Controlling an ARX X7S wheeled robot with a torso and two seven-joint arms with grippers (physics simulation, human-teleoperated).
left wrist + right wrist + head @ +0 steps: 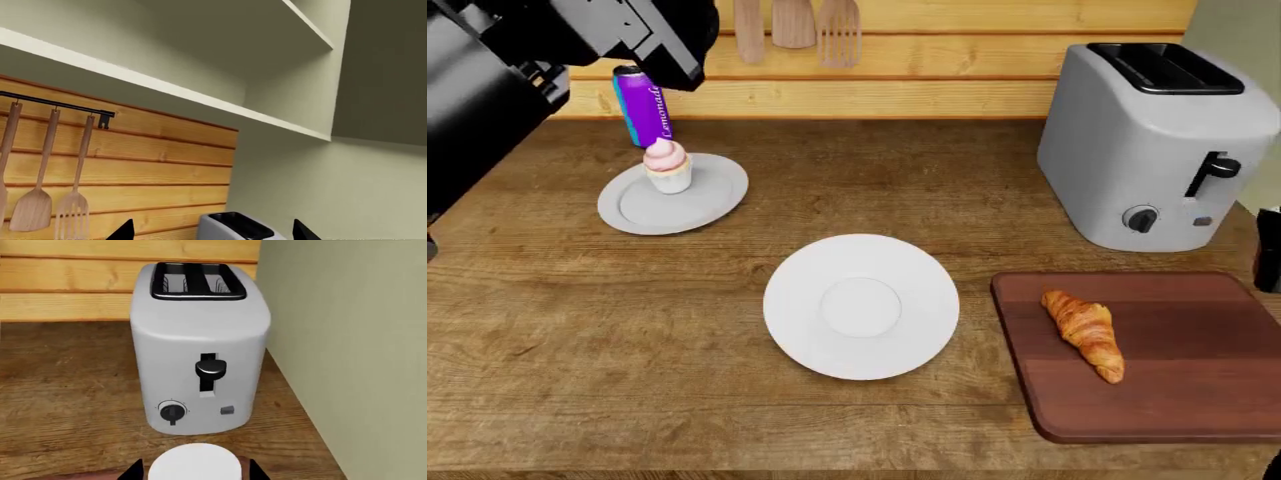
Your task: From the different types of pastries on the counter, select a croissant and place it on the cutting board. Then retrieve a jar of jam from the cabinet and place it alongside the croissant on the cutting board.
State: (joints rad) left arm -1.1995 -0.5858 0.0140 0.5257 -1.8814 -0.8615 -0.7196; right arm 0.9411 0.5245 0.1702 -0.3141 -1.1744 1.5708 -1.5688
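The croissant lies on the dark reddish cutting board at the counter's front right. The pink-frosted cupcake stands on a small plate at the back left. In the right wrist view my right gripper has its fingertips on either side of the white lid of the jar of jam, just in front of the toaster. Only a dark part of that arm shows at the head view's right edge. My left gripper is open and empty, raised high and facing the cabinet shelves.
An empty white plate lies mid-counter. A grey toaster stands behind the board. A purple can stands behind the cupcake. Wooden utensils hang on the back wall. My left arm fills the head view's upper left.
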